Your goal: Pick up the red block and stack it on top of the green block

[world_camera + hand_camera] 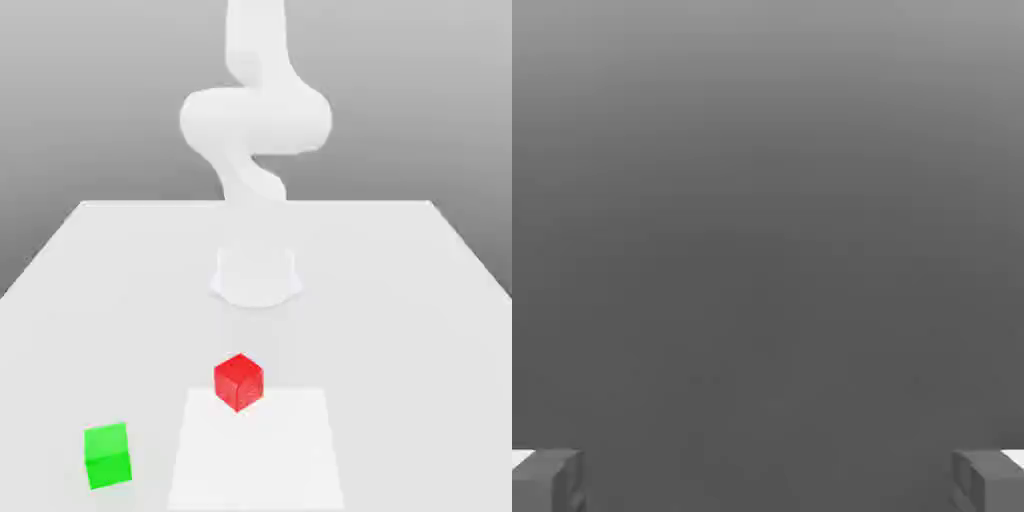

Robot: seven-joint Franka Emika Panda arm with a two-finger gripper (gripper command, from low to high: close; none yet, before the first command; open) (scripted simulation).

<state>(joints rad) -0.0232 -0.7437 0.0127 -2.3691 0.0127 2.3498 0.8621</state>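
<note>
On table (420,300): red block (239,381) mid-front, green block (107,455) near front-left edge, apart; tool (768,480) spread.

Red block (238,381) mid-table (400,300); green block (107,455) near exterior view's left

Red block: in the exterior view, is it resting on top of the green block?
No. The red block sits on the table, apart from the green block.

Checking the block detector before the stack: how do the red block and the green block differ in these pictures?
The red block is red; the green block is green. The red block sits mid-table, turned corner-on to the exterior view; the green block lies nearer the camera toward that view's left, almost square-on. Both are similar-looking cubes resting apart on the white table.
</note>
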